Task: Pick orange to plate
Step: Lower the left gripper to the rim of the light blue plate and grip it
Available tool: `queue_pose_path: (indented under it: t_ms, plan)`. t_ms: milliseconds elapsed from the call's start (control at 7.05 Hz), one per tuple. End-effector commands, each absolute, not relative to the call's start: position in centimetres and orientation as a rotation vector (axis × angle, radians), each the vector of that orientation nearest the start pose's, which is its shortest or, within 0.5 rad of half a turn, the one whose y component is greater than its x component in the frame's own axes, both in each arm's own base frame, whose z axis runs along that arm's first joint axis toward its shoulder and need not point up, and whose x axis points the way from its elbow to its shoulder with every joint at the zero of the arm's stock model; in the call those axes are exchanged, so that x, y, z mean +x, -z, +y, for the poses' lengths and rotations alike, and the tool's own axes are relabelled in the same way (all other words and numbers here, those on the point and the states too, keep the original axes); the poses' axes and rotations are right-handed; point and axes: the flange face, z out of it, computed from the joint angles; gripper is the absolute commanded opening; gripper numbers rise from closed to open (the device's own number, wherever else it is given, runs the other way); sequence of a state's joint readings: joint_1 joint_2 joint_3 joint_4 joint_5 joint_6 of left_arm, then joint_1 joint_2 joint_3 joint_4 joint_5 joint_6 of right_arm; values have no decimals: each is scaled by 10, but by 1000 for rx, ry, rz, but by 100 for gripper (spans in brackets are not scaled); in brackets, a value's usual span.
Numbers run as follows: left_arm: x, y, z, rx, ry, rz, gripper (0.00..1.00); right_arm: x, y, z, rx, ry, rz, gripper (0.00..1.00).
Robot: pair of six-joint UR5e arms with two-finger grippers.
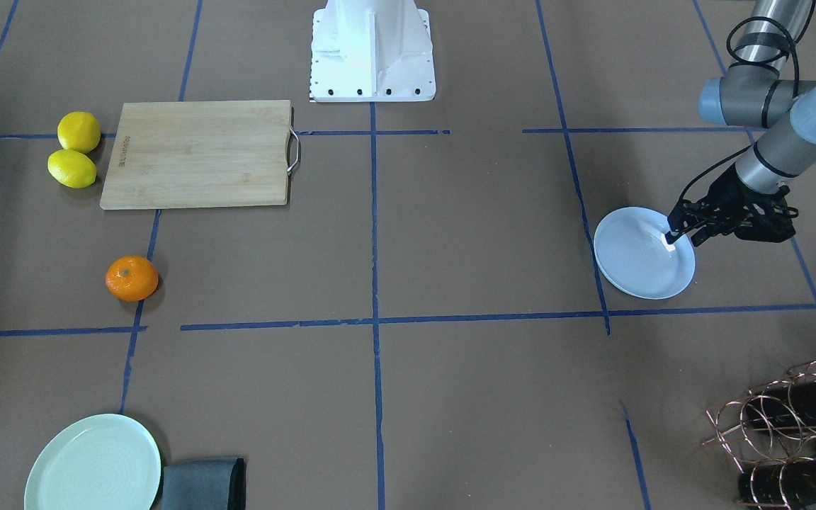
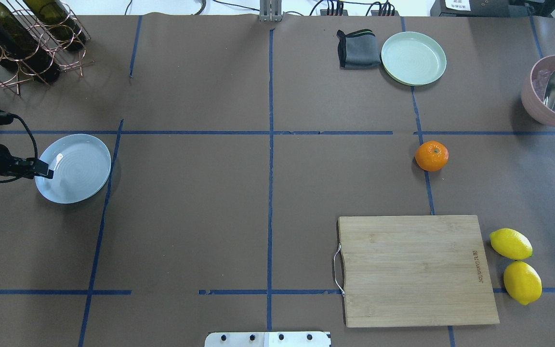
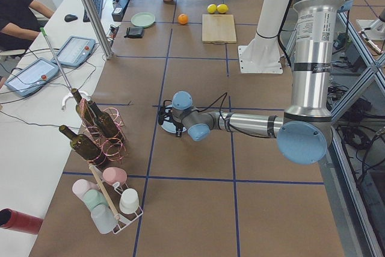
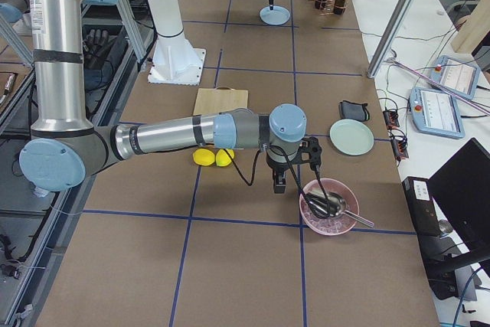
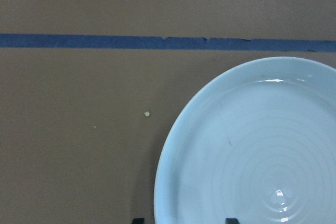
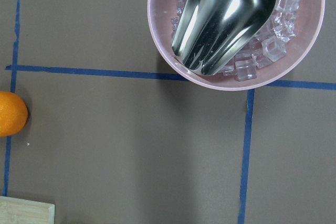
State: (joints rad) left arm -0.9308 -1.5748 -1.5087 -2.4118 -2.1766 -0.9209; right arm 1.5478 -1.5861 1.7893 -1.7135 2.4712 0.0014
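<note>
The orange [image 2: 431, 155] rests on the table on the right, beyond the cutting board, and also shows at the left edge of the right wrist view [image 6: 10, 114]. The pale bluish-white plate [image 2: 77, 166] lies far to the left. My left gripper [image 1: 673, 237] is low at that plate's near rim; in the left wrist view its fingertips [image 5: 137, 220] stand apart on either side of the rim, open. My right gripper [image 4: 279, 186] hangs over the table between the orange and a pink bowl; it is open.
A wooden cutting board [image 2: 417, 270] has two lemons [image 2: 510, 244] beside it. A mint-green plate [image 2: 413, 58] and grey cloth [image 2: 357, 48] lie at the far edge. A pink bowl [image 2: 540, 108] holds ice and a metal scoop. A wine rack [image 2: 22, 38] stands far left.
</note>
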Motion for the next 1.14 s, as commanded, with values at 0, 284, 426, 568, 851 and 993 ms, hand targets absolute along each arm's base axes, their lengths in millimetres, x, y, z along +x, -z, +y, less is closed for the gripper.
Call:
queue_pose_path:
  t_ms: [0,284,426,568,851,993]
  plan:
    - [251,-605,-464,125,24,931,41,44,-564,-482,46,48,-901,100]
    - [251,-604,-464,127,21,934,10,44,-563,-482,47,47,-901,100]
    - [251,-602,-464,131,19,937,0,44,-563,-482,47,47,-901,100]
    - [251,-598,-463,129,17,944,0,44,-563,-482,47,47,-901,100]
    - [251,-576,-462,132,0,978,0,44,-563,-482,47,47,-901,100]
    - [251,-557,-454,67,-50,1059,0,44,-563,-482,48,48,-901,100]
